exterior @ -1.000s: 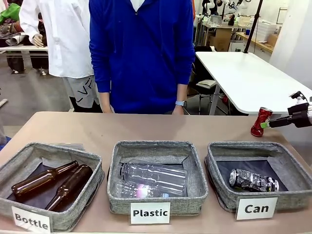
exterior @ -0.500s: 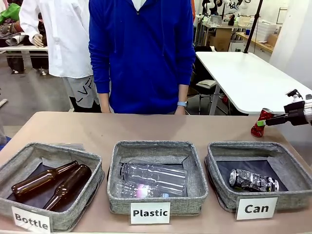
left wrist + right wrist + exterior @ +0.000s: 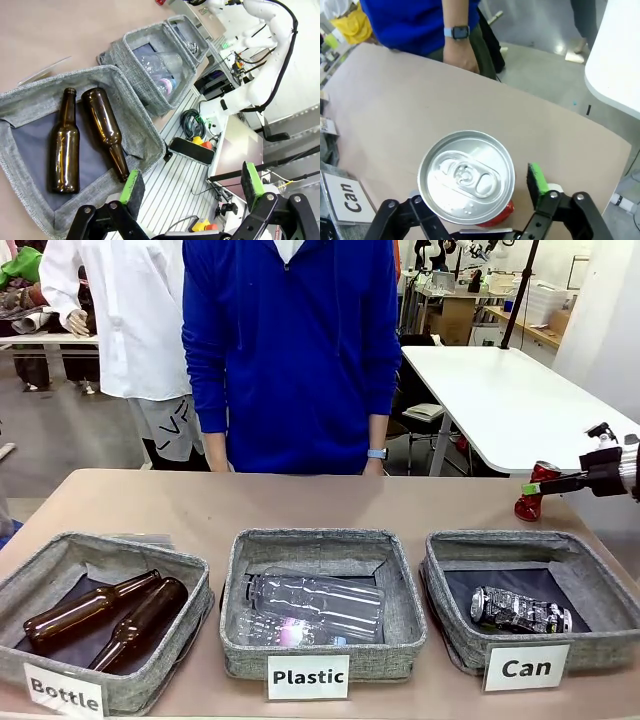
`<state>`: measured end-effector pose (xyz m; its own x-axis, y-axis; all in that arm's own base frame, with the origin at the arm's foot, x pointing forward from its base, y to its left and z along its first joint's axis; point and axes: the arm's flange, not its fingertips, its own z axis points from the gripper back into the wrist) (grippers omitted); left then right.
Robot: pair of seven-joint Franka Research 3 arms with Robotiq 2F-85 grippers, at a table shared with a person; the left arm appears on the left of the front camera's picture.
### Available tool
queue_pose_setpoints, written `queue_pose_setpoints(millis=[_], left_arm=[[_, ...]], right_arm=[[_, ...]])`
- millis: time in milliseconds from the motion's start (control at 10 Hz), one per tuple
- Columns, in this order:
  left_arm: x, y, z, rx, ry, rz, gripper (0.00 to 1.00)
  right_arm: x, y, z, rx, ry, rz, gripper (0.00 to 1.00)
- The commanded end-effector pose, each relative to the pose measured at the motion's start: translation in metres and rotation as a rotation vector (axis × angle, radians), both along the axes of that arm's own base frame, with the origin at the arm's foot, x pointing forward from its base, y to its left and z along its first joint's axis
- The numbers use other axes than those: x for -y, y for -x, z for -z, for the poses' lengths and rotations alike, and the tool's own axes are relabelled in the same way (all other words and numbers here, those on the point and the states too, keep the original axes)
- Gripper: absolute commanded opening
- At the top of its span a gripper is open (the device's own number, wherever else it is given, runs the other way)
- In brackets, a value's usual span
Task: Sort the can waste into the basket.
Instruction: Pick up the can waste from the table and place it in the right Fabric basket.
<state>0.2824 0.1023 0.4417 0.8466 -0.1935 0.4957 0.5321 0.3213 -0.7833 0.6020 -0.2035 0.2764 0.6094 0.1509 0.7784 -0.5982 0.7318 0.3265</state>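
The shiny red can (image 3: 528, 504) stands on the table's far right, behind the "Can" basket (image 3: 500, 541). My right gripper (image 3: 533, 489) reaches in from the right at the can's upper part. In the right wrist view the red can's silver top (image 3: 466, 176) sits between the fingers, with a gap to the green pad (image 3: 536, 179), and the gripper (image 3: 476, 192) is closing. The black and silver can (image 3: 520, 610) lies crushed in the "Can" basket. My left gripper (image 3: 192, 182) hangs open and empty above the bottle basket's near corner.
The "Plastic" basket (image 3: 322, 539) holds clear bottles and the "Bottle" basket (image 3: 110, 545) holds two brown bottles (image 3: 82, 137). A person in blue (image 3: 290, 350) stands at the far edge, a hand (image 3: 462, 55) near the table. The table's right edge is close to the red can.
The right arm has drawn slightly to the left and its green fingertip has crept up and left along the red can. The can has stayed in place.
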Motion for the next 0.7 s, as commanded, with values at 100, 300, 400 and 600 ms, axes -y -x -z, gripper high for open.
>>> queue_pose_setpoints(millis=[100, 300, 400, 600], left_arm=[[-0.002, 0.0, -0.004, -0.015, 0.01, 0.006, 1.0], [-0.002, 0.0, -0.004, -0.015, 0.01, 0.006, 1.0], [-0.002, 0.0, -0.004, -0.015, 0.01, 0.006, 1.0], [-0.002, 0.0, -0.004, -0.015, 0.01, 0.006, 1.0]], right_arm=[[0.003, -0.005, 0.001, 0.057, -0.045, -0.021, 0.0], [0.003, -0.003, 0.0, 0.065, -0.046, -0.02, 0.0], [0.002, 0.0, -0.003, 0.078, -0.041, -0.028, 0.03], [-0.003, 0.013, -0.026, 0.13, -0.032, -0.055, 0.0]])
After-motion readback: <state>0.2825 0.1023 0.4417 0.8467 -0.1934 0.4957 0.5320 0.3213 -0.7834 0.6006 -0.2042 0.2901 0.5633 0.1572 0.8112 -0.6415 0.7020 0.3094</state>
